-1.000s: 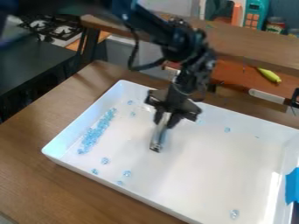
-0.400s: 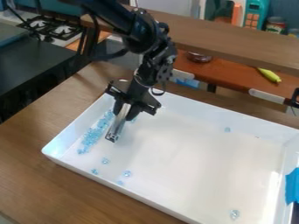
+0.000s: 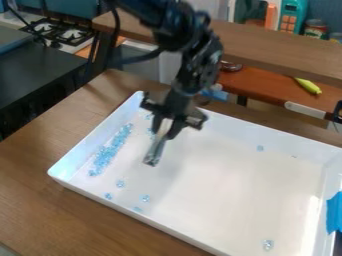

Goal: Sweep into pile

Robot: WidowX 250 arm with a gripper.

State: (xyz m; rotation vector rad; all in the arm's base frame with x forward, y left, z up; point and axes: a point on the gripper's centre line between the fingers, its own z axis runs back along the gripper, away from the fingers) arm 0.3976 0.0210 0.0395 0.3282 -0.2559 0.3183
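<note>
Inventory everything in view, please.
Shallow rectangular tray: one, white, on table.
Small bead cluster: one, pale blue, tray's left side.
Loose small beads: several, pale blue, around tray floor.
Slim bar-shaped tool: one, silvery, in gripper.
Tape patch: one, blue, tray's right edge.
Wooden table: one, brown, under tray.
Gas stovetop: one, black and white, upper left.
Flat counter: one, black, left.
Banana-like object: one, yellow, upper right.
Two-finger gripper: one, black, above tray.
Robot arm: one, black, from top.

Jaws grip a tool [image 3: 155, 151] — blue bits [image 3: 107, 156] streak the white tray [image 3: 214, 200].
</note>
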